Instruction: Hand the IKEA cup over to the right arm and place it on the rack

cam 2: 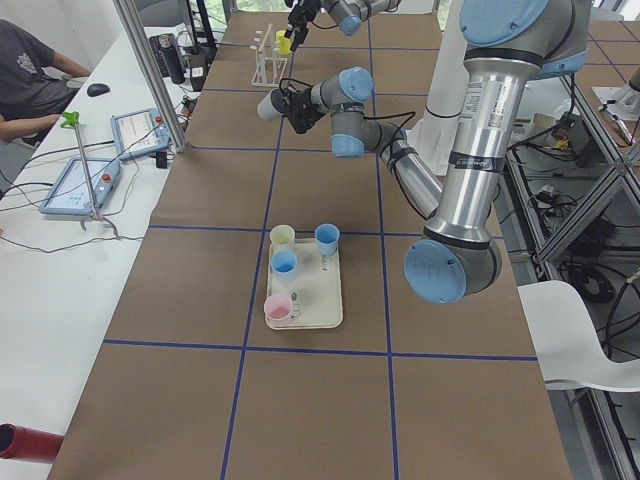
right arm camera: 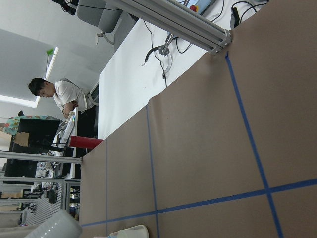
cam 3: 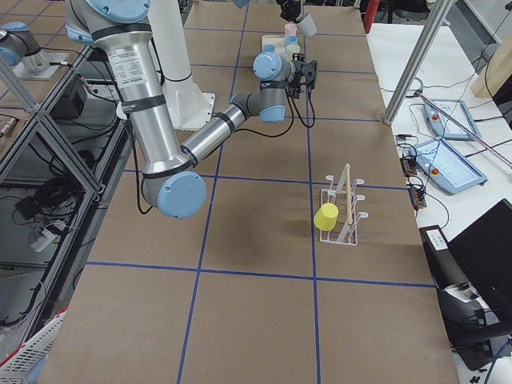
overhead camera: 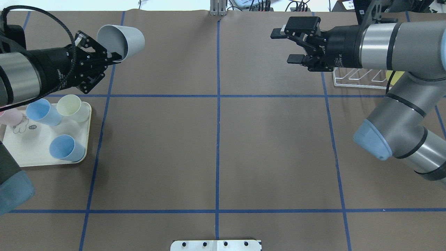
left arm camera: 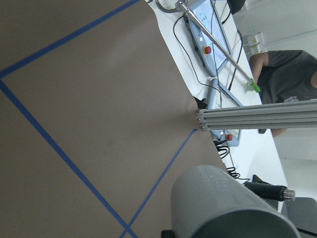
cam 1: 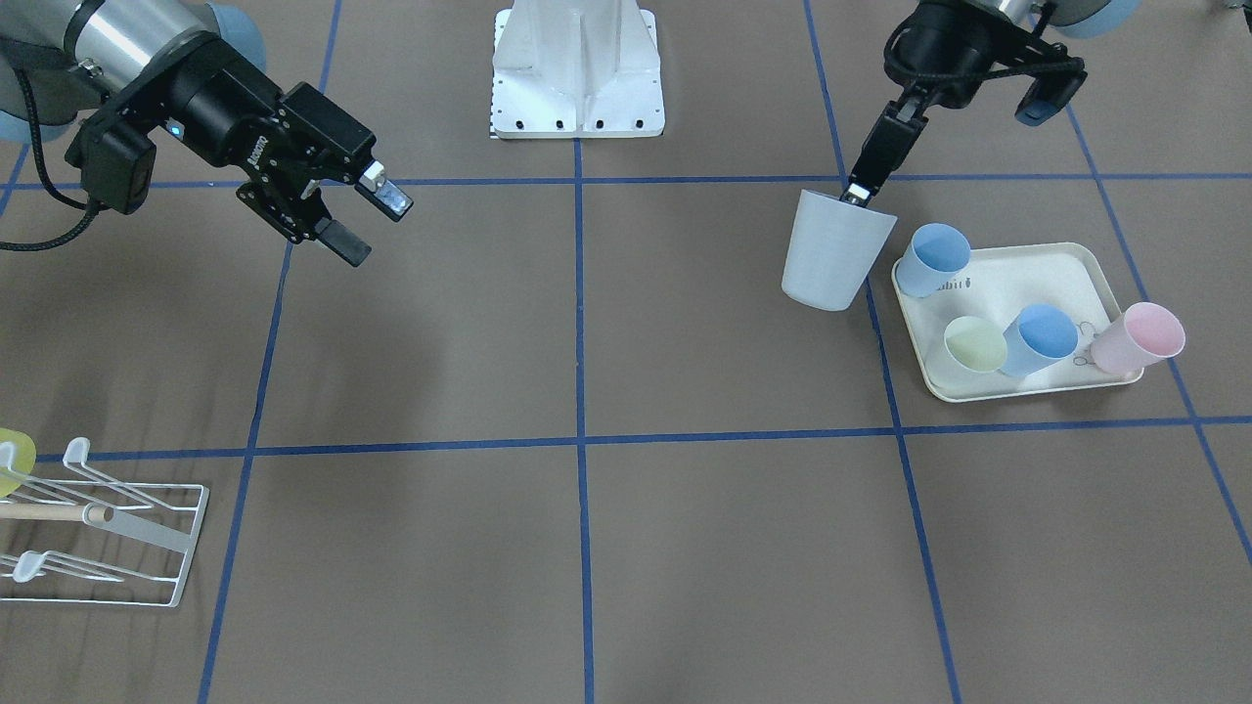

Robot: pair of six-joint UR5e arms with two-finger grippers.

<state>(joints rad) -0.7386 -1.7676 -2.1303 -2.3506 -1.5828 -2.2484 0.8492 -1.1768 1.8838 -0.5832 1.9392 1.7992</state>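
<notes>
Cup (overhead camera: 122,40), pale grey: held up off the bench (overhead camera: 216,150), tilted well over on its side. It hangs clear of the tray (cam 1: 1017,252), off the tray's rack-ward side and not touching it.

Left jaws: clamped on the cup's rim wall, one finger inside the mouth and one outside. The left wrist view shows the cup's smooth side close below the camera.

Right jaws: spread wide with nothing between them. They are raised over the bench well apart from the tray, nearer the rack (cam 1: 117,528), and point back toward the tray's end.

Rack: on the bench far from the tray, at the opposite end. A wooden rod (cam 1: 49,510) runs through it and a yellow cup (cam 3: 326,216) hangs on one prong.

Tray: cream, flat on the bench. It carries four cups: two blue (cam 1: 934,259) (cam 1: 1042,337), one pale green (cam 1: 975,344) and one pink (cam 1: 1140,337) at its outer edge.
</notes>
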